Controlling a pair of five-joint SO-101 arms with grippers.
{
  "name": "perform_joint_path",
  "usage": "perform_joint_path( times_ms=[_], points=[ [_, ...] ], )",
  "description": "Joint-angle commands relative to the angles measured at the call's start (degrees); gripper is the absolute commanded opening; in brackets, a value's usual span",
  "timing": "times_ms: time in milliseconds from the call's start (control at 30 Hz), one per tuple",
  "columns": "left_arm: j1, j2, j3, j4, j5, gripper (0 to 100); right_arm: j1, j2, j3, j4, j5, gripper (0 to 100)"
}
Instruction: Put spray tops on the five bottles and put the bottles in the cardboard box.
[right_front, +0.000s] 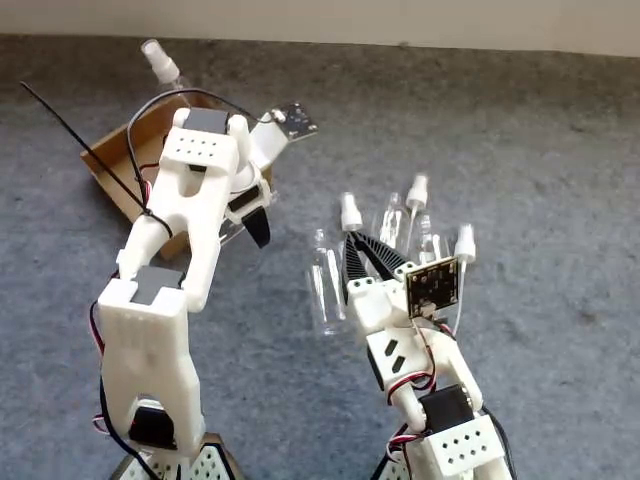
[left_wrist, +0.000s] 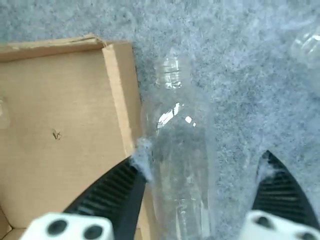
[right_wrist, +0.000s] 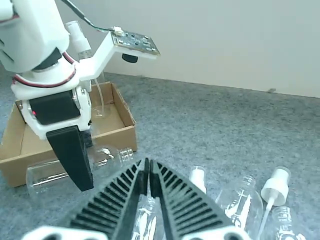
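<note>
The right pincer (right_wrist: 147, 167), jaws pressed together, hangs over loose clear bottles (right_front: 325, 285) and white spray tops (right_front: 350, 212) on the grey carpeted surface (right_front: 540, 150). Beyond, the left pincer (left_wrist: 200, 159) spreads wide around an uncapped bottle (left_wrist: 175, 145) lying just beside the cardboard box (left_wrist: 65, 125), where a capped bottle (right_front: 160, 60) appears to stand.

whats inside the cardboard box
One spray-topped bottle, apparently standing at the cardboard box's far side; the box floor in the left wrist view is otherwise bare. From above, the left arm covers the rest.
</note>
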Motion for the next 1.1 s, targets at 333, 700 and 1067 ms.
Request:
perform_joint_path(
  times_ms=[333,700,1067],
  points=[
    [1.0,-1.2,5.4,-0.5,-0.5,29,0.5,-0.2,7.2,0.1,0.5,0.5],
    [1.0,-0.7,5.8,-0.4,-9.5,29,0.5,-0.2,7.2,0.1,0.5,0.5],
    [1.2,-0.7,11.2,-3.3,-13.9,29,0.5,-0.2,7.2,0.1,0.5,0.5]
  ],
)
